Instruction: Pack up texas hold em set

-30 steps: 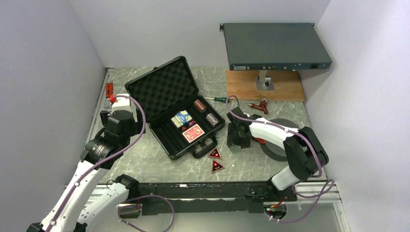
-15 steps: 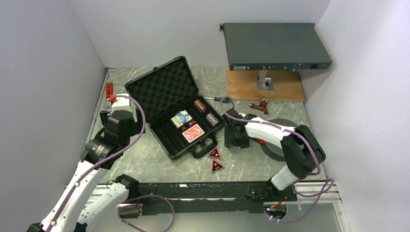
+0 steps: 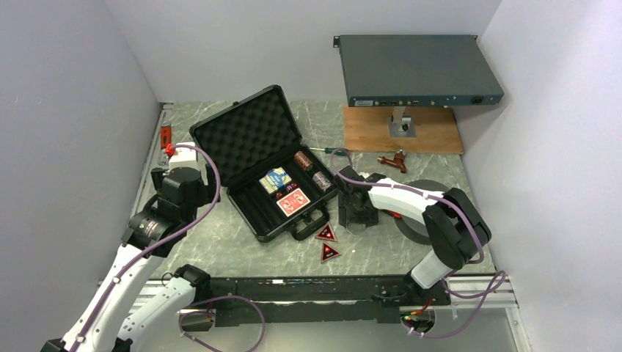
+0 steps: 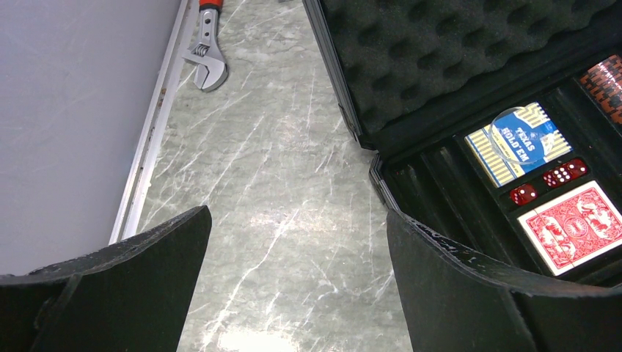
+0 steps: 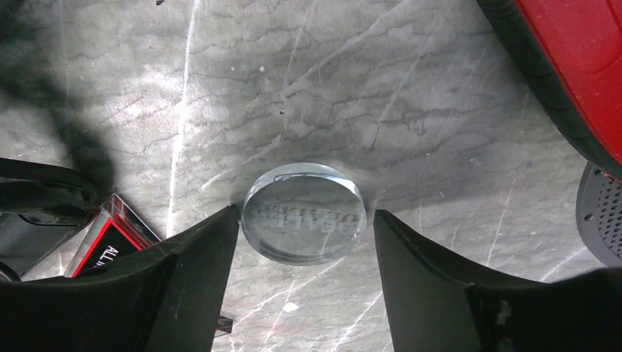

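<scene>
Right wrist: right pincer [image 5: 304,220] spread astride clear dealer button [image 5: 303,209], triangular token [image 5: 110,238] alongside; left pincer [image 4: 297,216] spread.

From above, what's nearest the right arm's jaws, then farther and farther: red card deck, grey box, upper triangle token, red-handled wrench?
1. upper triangle token, in front of the open case.
2. red card deck, inside that case.
3. grey box, back right.
4. red-handled wrench, far back left.

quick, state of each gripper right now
Left gripper: open, holding nothing.
Right gripper: open, one finger on either side of the clear dealer button, seemingly not gripping it.
</scene>
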`<state>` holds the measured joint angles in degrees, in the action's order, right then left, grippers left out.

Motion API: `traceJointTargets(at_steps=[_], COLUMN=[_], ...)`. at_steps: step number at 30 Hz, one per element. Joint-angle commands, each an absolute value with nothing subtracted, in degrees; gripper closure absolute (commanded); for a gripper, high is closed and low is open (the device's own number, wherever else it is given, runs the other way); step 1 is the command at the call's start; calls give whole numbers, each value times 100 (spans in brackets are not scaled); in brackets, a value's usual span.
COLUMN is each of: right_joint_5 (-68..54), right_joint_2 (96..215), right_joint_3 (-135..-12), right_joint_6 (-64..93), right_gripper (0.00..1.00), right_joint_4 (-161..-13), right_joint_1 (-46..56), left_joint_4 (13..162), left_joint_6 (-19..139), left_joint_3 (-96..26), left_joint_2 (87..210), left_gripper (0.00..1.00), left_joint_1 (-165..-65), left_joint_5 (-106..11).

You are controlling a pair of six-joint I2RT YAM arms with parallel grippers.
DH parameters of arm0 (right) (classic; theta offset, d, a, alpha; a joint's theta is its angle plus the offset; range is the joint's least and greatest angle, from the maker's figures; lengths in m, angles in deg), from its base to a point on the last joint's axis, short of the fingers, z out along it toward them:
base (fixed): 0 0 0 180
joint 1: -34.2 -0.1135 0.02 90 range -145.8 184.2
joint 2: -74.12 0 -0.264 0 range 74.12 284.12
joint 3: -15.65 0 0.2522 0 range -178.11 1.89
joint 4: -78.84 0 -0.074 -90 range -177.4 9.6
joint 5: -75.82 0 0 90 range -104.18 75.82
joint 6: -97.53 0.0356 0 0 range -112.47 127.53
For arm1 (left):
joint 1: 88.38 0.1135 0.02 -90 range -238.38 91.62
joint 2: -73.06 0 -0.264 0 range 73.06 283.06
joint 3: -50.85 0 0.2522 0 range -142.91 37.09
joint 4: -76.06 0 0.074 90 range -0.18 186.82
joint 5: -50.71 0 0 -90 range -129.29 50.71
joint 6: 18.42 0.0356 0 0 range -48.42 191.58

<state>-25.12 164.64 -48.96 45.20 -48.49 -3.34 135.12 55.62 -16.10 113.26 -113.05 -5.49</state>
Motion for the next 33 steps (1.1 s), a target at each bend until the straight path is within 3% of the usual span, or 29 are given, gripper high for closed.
traceJointTargets(at_steps=[1,15,21,28,33], right_joint_5=[-2631,-2558,-2637,-2550,-2292], right_joint_2=[16489,16467,16198,16079,15924], right_joint_3=[-5046,-5021,-5256,-5795,-6064], right_joint_6=[4531,4502,4269,3731,3415], right_gripper=[32,54,71,100,100], right_joint_4=[-4777,-4829,-4826,-4715,-4851], right_joint_1=[-385,-442,-446,-447,-446], left_joint_4=[13385,13407,13414,13452,13418], left_joint_6=[5568,5559,5550,5525,5528], left_joint_3=[-1692,-1696,-1694,-1715,-1689], left_joint_2=[11252,11240,11208,11213,11132], left_gripper=[4,5,4,4,4], left_joint_1=[-11268,-11264,-11268,-11264,-11264], left_joint_5=[-598,-590,-572,-550,-545])
